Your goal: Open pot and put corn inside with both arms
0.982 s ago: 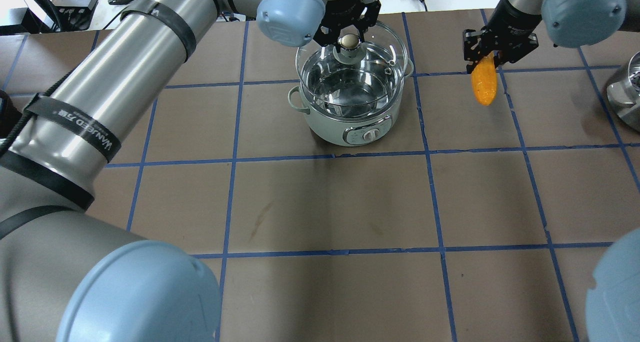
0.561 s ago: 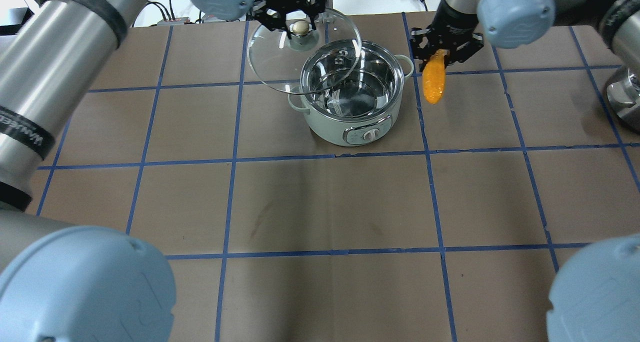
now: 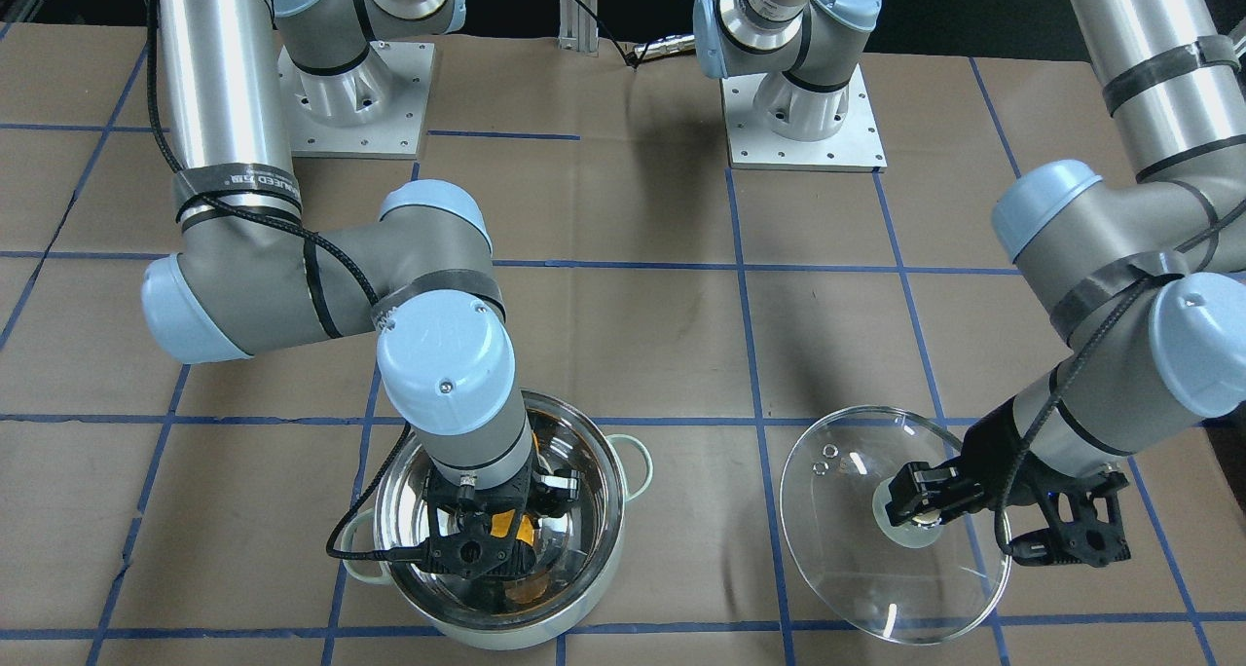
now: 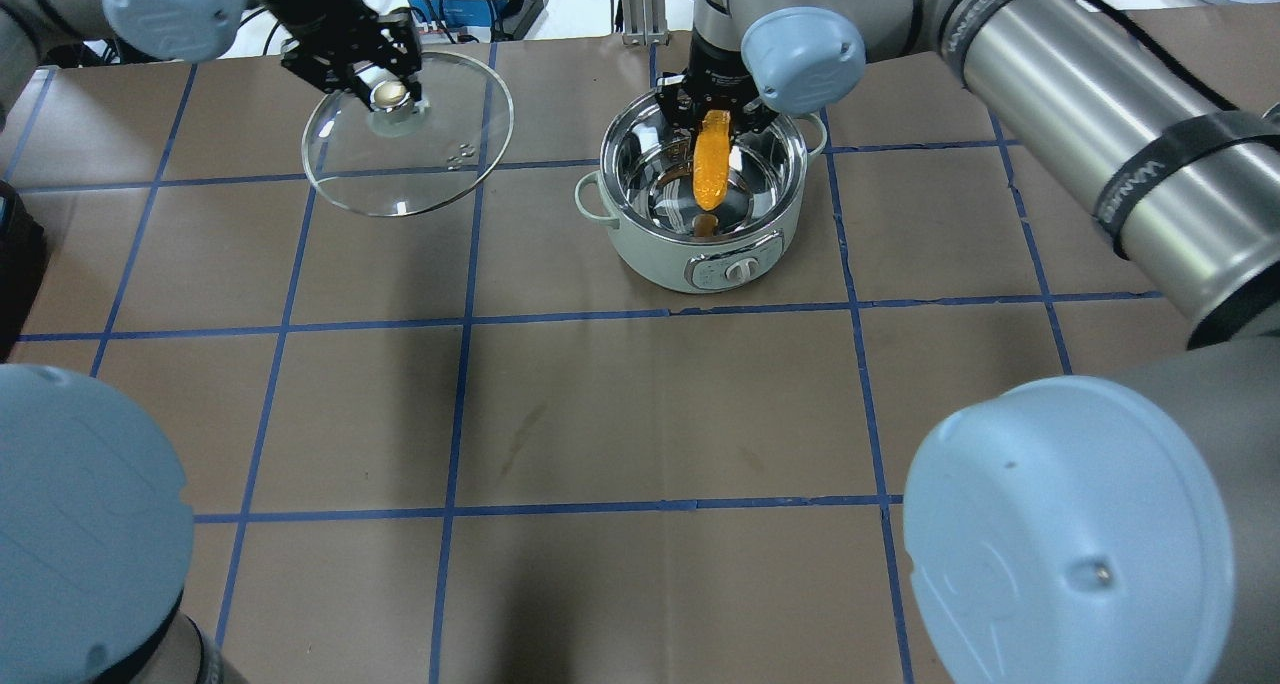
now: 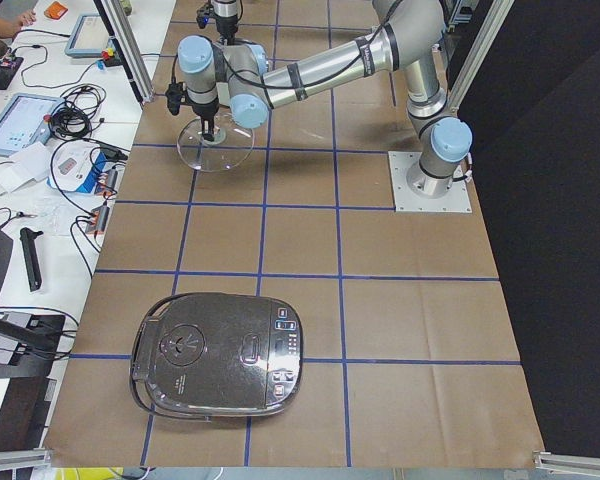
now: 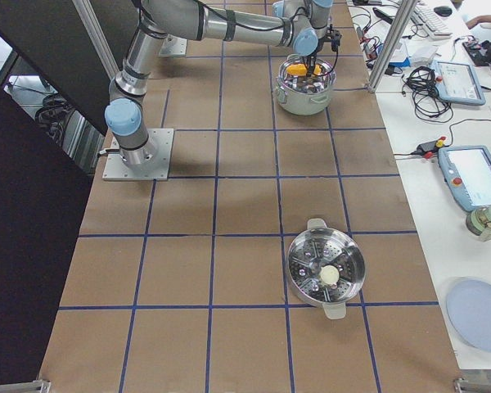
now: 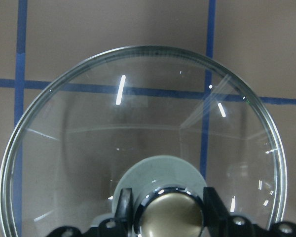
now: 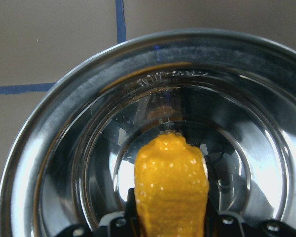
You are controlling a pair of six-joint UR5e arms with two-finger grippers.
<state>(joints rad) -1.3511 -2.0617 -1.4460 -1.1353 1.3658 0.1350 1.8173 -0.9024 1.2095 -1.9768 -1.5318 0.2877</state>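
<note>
corn (image 4: 710, 159) over pot (image 4: 650, 256) opening | lid (image 4: 435, 164) well left of pot, over table (image 4: 650, 414) | pot on table

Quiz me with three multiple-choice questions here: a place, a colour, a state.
1. Where is the yellow-orange toy corn cob? A on the table; B in the right claw, over the shiny steel pot; C on the floor.
2. What colour are the pot's loop handles? A red; B black; C pale green.
3. The left claw is: A shut on the knob of the round glass lid; B open; C shut on the corn.
B: the cob hangs in the pot's mouth. C: both look pale green. A: it clamps the knob.
</note>
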